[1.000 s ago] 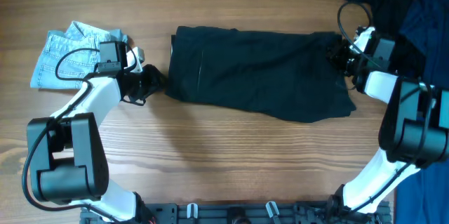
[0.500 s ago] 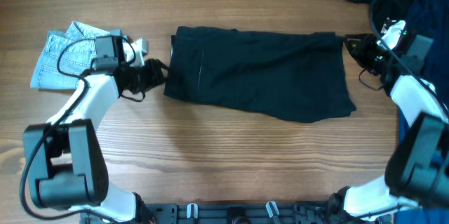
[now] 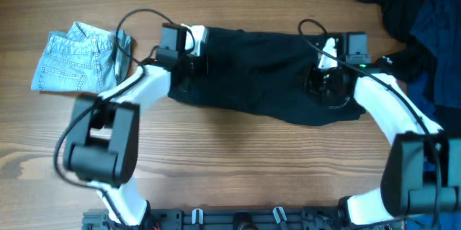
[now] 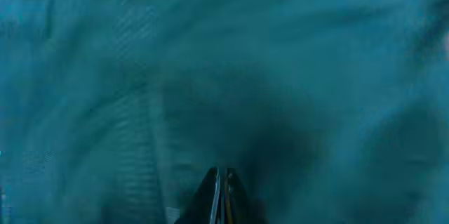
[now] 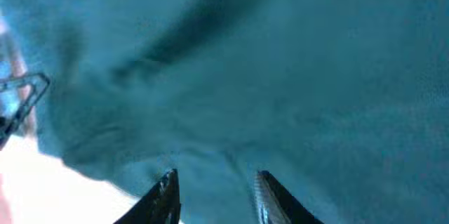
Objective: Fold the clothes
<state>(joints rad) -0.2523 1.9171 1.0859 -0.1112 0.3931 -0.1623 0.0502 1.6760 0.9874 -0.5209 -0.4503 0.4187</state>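
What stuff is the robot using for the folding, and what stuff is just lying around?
For the job: the black shorts, the left gripper, the right gripper.
Just lying about: the light-blue denim garment, the heap of black and dark-blue clothes.

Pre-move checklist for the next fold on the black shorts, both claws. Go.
1. Flat lay: the shorts are spread on the table: ok.
2. Closure: the left claw is shut: ok.
3. Fabric pinched in the left claw: cannot tell, its wrist view is blurred.
4. Grip by the right claw: not ok, jaws apart above the cloth.
5. Clearance: the denim garment lies apart from the shorts: ok.
6. Clearance: the dark heap apart from the shorts: cannot tell, the right arm covers the gap.
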